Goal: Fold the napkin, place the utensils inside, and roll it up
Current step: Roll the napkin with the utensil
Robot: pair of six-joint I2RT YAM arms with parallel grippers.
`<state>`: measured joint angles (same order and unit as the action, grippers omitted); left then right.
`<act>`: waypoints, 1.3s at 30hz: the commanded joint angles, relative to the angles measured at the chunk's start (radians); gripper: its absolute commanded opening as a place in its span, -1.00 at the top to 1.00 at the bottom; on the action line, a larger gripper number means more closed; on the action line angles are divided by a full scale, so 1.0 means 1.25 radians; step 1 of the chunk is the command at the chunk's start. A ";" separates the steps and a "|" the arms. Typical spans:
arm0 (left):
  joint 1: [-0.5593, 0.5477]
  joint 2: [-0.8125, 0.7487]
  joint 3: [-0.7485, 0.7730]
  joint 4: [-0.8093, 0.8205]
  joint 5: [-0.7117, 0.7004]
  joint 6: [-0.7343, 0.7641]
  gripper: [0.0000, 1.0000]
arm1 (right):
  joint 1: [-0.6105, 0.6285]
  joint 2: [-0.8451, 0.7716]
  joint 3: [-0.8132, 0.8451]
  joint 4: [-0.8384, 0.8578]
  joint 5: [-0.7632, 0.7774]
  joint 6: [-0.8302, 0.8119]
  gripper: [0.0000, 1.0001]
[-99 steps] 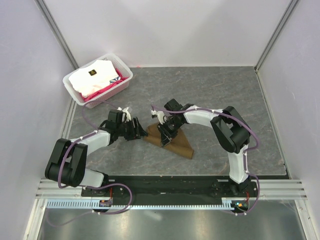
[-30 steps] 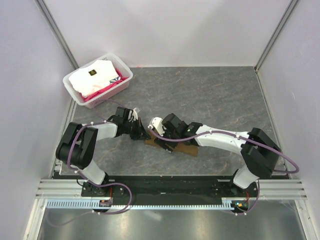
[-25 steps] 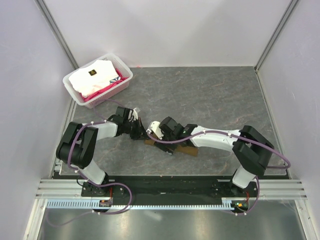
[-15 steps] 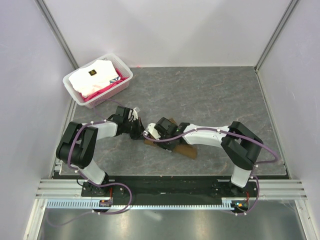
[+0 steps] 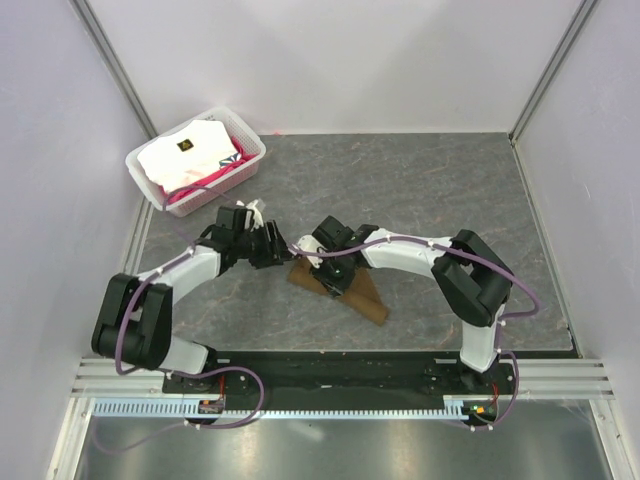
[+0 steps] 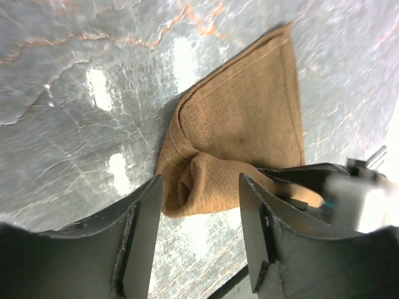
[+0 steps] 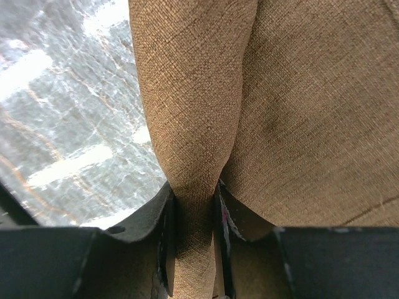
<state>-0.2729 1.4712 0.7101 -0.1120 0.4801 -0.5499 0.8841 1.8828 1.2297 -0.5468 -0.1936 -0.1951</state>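
The napkin point(image 5: 355, 297) is laid on the grey marbled table point(image 5: 430, 190), near the front middle, folded to a wedge with its long front edge rolled into a thick hem; a raised ridge of the brown cloth is pinched by the right gripper point(image 7: 193, 205), whose jaws are drawn narrow and pressed tight on the fabric from both sides; the left gripper point(image 6: 199, 187) is held just beside the left end, its jaws spread wide with nothing between them but air; whether its fingers point(image 6: 144, 232) touch the cloth cannot be told; a white basket point(image 5: 150, 182) of white and pink cloths is set at the far left corner, well apart from the napkin
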 commanded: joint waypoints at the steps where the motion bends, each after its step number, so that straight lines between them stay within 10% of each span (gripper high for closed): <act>1: 0.004 -0.078 -0.044 0.008 -0.044 0.029 -0.23 | -0.025 0.045 -0.004 -0.067 -0.146 0.032 0.48; 17: -0.037 -0.043 -0.102 0.162 0.079 0.040 -0.30 | -0.162 0.154 0.025 -0.100 -0.516 -0.013 0.44; 39: -0.049 -0.018 -0.158 0.163 0.081 0.019 0.28 | -0.183 0.233 0.065 -0.122 -0.503 -0.029 0.42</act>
<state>-0.3317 1.4780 0.5335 0.0776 0.5606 -0.5327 0.6567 2.1197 1.3125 -0.7036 -0.9421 -0.1738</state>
